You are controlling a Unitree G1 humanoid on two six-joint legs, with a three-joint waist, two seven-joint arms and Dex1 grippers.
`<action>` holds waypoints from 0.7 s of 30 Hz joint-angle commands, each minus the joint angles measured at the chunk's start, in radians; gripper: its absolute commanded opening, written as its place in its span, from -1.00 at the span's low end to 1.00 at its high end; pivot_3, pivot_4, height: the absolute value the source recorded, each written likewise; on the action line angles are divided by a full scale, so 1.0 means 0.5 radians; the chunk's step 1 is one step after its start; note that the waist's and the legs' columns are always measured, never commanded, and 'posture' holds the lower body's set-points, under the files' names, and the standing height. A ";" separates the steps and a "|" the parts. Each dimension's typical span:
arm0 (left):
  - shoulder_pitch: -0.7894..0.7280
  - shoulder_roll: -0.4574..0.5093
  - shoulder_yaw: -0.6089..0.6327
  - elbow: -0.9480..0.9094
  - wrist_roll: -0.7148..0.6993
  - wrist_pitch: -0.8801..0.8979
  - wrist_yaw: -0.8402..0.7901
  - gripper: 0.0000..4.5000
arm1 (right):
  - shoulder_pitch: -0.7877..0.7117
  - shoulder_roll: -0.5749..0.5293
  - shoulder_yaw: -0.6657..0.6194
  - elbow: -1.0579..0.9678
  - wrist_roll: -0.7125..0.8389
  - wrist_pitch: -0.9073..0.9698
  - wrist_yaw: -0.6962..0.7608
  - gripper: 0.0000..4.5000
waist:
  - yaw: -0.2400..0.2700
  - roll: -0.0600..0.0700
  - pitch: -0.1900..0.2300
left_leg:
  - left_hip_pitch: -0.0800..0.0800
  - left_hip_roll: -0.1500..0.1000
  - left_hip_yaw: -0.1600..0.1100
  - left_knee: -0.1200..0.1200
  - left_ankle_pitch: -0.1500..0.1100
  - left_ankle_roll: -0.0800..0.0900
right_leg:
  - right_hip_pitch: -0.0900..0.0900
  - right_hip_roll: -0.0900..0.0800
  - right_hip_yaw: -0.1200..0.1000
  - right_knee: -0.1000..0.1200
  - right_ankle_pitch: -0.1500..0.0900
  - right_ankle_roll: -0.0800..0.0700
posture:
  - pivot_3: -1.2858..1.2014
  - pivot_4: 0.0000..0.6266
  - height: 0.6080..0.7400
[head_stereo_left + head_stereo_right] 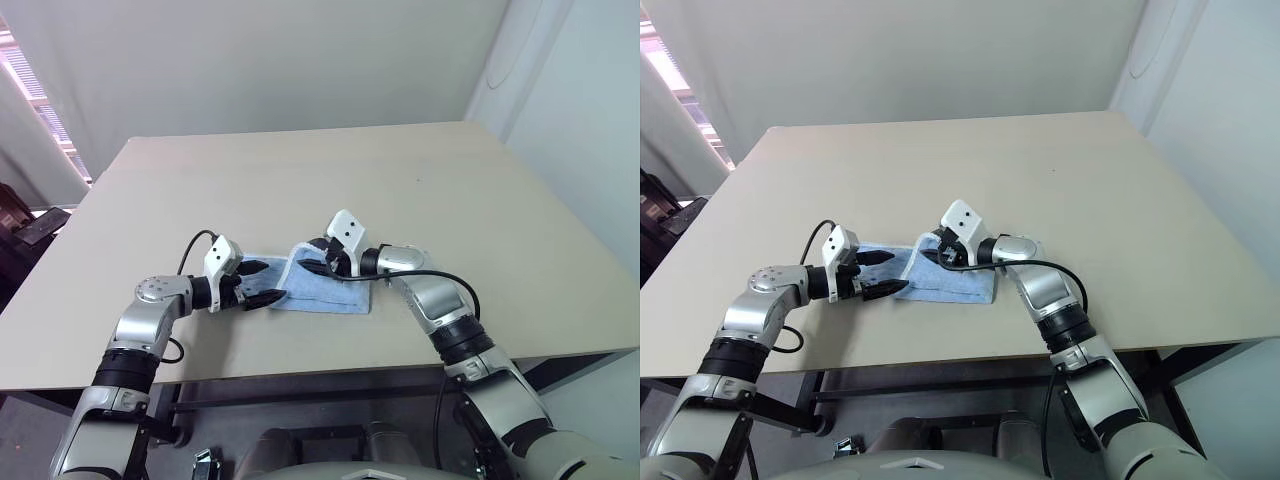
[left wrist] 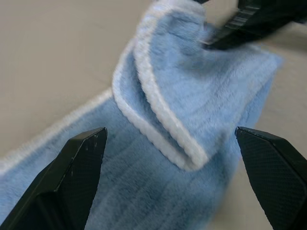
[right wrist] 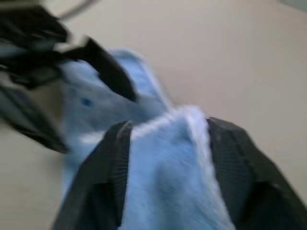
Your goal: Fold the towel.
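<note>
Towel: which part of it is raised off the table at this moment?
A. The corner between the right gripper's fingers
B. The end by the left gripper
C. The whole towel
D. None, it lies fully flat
A: the towel lies on the table with one white-edged corner curling up between the right gripper fingers.

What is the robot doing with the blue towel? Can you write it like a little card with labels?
Towel: light blue towel with white edging, lying on the tan table, one edge lifted and curled over
Left tool: left tool wide open at the towel's left end, holding nothing
Right tool: right tool with the raised towel edge between its fingers, jaws partly apart
Fold: not finished
</note>
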 commanded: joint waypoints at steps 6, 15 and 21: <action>-0.207 0.010 0.252 0.167 -0.114 -0.131 0.049 1.00 | -0.123 0.120 -0.554 -0.176 0.380 0.049 -0.288 0.07 | 0.016 0.000 0.000 | -0.001 0.000 -0.002 0.001 0.002 -0.003 | -0.001 0.000 0.000 0.002 0.001 0.001 | 0.03 -1.00 1.00; -0.423 -0.041 0.317 0.159 -0.258 -0.113 -0.114 0.92 | 0.185 -0.241 -0.608 -0.530 0.790 0.545 0.074 0.08 | 0.013 0.000 0.000 | -0.003 -0.001 0.000 -0.002 0.002 -0.003 | 0.000 -0.002 -0.001 -0.004 0.001 0.002 | 0.03 -1.00 1.00; -0.476 -0.081 0.084 0.178 -0.207 -0.116 -0.444 0.11 | 0.239 -0.347 -0.550 -0.405 0.726 0.394 0.193 -0.67 | -0.008 0.000 0.000 | -0.001 0.001 0.004 0.001 0.002 -0.003 | 0.002 -0.001 0.001 -0.003 -0.003 0.001 | 0.03 -1.00 1.00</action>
